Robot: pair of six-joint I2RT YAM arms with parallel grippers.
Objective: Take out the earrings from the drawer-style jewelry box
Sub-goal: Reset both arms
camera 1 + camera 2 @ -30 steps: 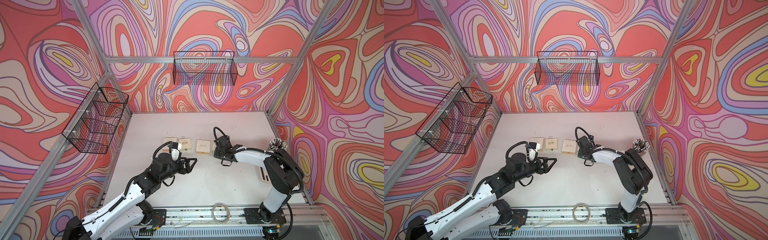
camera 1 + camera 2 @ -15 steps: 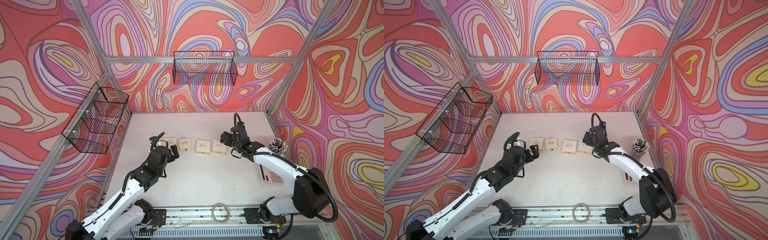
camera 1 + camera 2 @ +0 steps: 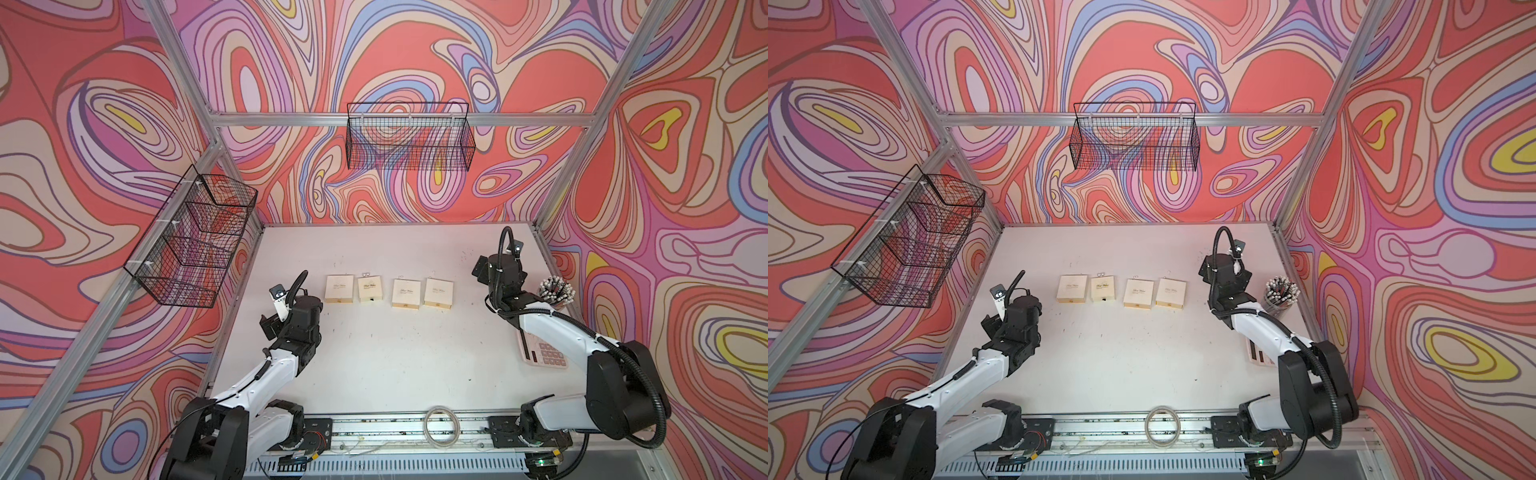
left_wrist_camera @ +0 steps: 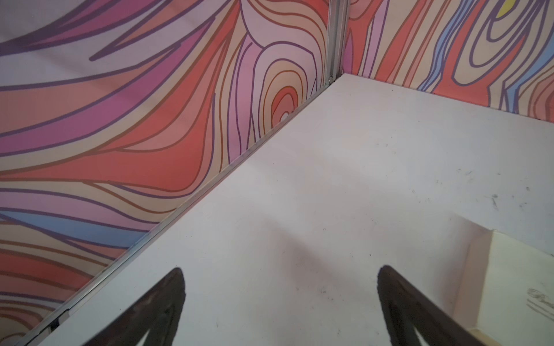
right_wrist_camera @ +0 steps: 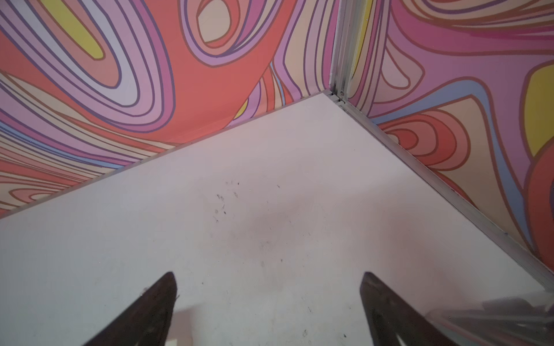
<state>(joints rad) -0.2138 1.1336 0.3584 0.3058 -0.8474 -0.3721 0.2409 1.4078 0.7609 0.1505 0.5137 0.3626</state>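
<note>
Top views: earrings (image 3: pixel 365 274) apart from left end effector (image 4: pixel 281 269), right end effector (image 5: pixel 269 274)

Bright, even, diffuse light. Shadows on worktop (image 3: pixel 395 365) faint, soft. Top views sharp; wide-angle stretch at edges. Wrist views: left tool (image 4: pixel 281 271), right tool (image 5: pixel 268 274) blurred, near-field.

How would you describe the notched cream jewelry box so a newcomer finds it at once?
On the white table, four cream jewelry boxes lie in a row in front of the back-wall wire basket. It is the second box from the left arm's side. Only it shows a small dark notch in its near edge.
</note>
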